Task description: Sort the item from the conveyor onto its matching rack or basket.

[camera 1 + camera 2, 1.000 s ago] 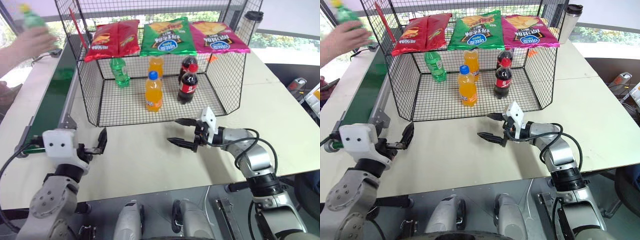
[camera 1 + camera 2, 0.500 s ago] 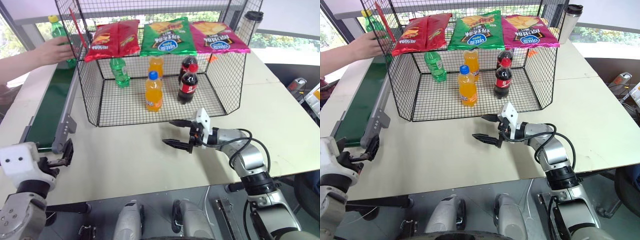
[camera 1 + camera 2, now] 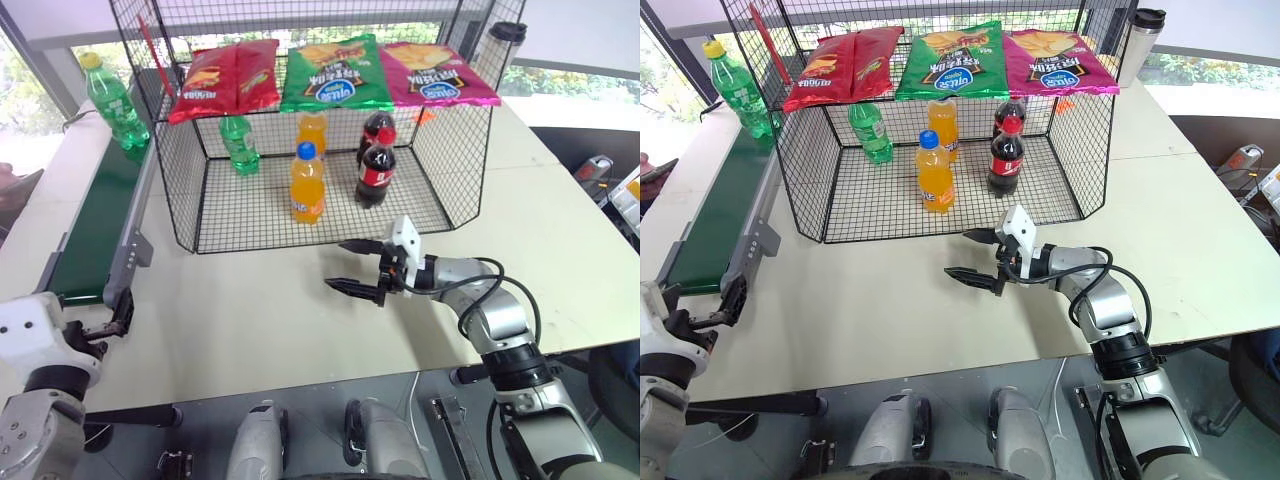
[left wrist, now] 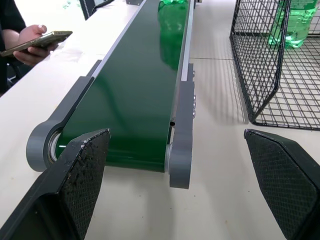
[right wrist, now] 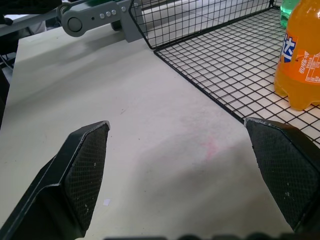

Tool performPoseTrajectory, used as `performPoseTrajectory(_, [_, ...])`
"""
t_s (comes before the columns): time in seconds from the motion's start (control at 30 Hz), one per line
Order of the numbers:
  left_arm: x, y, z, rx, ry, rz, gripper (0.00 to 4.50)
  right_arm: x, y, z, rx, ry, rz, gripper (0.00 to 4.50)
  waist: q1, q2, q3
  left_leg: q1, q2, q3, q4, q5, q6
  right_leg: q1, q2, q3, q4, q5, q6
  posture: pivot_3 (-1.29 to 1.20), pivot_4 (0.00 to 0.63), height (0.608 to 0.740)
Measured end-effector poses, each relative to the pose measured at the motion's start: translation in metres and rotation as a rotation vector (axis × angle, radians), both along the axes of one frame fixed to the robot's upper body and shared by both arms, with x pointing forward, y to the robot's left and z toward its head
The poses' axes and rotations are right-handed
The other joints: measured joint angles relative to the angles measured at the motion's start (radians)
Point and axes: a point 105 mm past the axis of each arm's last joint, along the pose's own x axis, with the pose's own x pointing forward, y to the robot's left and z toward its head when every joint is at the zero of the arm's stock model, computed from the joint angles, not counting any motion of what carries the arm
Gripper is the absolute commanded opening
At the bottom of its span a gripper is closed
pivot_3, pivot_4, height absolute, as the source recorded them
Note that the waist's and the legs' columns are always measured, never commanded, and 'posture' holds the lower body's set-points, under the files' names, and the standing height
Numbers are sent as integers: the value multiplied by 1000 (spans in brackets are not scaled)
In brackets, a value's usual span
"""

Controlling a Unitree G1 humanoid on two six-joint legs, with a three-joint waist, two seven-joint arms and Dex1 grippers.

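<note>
Bottle stood on the belt's far end; both grippers were empty.

We saw the left gripper [image 3: 118,318] low at the belt's [image 3: 95,220] near end, jaws spread wide and holding nothing. The bottle [image 3: 116,102] with the yellow cap stood upright on the belt's far end, just beside the basket's [image 3: 178,190] left wall. The right gripper [image 3: 352,267] hung over the table [image 3: 260,320] in front of the basket, jaws wide apart and empty, pointing left.

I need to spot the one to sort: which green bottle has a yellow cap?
The green bottle standing on the conveyor, outside the basket; the green bottle inside has none.
</note>
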Motion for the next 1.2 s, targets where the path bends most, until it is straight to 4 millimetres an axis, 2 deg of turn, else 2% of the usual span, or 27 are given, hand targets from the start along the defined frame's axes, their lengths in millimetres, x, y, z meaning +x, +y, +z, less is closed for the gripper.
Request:
performPoseTrajectory(0.53, [4, 13, -3, 4, 2, 64, 4466, 1, 0, 0, 0, -1, -7, 4500, 0, 0, 0, 0, 0, 0, 0, 0, 0, 0, 0, 0, 0, 0, 0, 0, 150, 740])
performPoseTrajectory(0.77, [9, 14, 3, 53, -3, 52, 4466, 1, 0, 0, 0, 0, -8, 4500, 0, 0, 0, 0, 0, 0, 0, 0, 0, 0, 0, 0, 0, 0, 0, 0, 150, 740])
performPoseTrajectory(1.07, [14, 20, 1, 71, 4, 78, 4466, 1, 0, 0, -2, 5, -10, 4500, 1, 0, 0, 0, 0, 0, 0, 0, 0, 0, 0, 0, 0, 0, 0, 0, 150, 740])
performPoseTrajectory(1.2, [20, 20, 8, 84, -23, 83, 4466, 0, 0, 1, -1, 0, -9, 4500, 0, 0, 0, 0, 0, 0, 0, 0, 0, 0, 0, 0, 0, 0, 0, 0, 150, 740])
